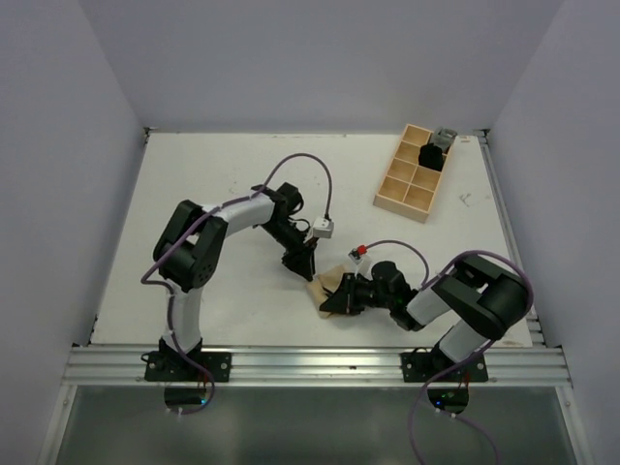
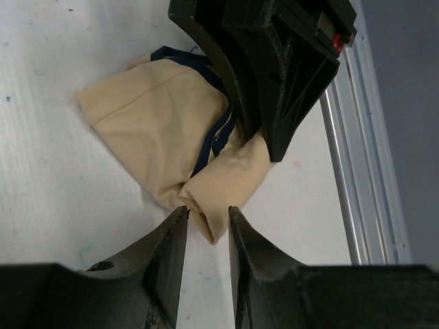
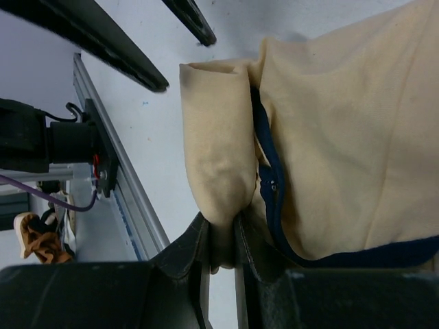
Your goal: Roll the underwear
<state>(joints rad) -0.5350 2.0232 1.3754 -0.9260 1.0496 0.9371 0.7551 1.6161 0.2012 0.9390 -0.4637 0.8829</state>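
Just inside the near edge of a flat white table (image 1: 223, 194), a small soft tan-beige fabric garment, the underwear (image 2: 151, 130), is seen lying between two black two-finger grippers. Dark navy trim is shown running along its hem and partly tucked under a fold. One side of the garment is rolled into a thick tube, while the rest is spread flat on the table.

The right gripper (image 3: 221, 240) is shown closed tightly on one end of that rolled tube, the cloth squeezed thin between its two fingers. The left gripper (image 2: 208, 223) is placed at the opposite end of the roll. The tip of the tube is seen lying between its narrowly parted fingers (image 2: 175, 240) and appears to touch neither. It is not pinched there. The two grippers are pointed toward each other, close together, with the garment between them.

Along the table's near edge a silver aluminium rail (image 1: 310, 363) is seen, to which both arm bases are bolted. Well apart, at the far right of the table, a light wooden tray (image 1: 389, 199) divided into compartments is set at an angle. A small black object (image 1: 431, 155) is held in a compartment on its right side, near the far end.
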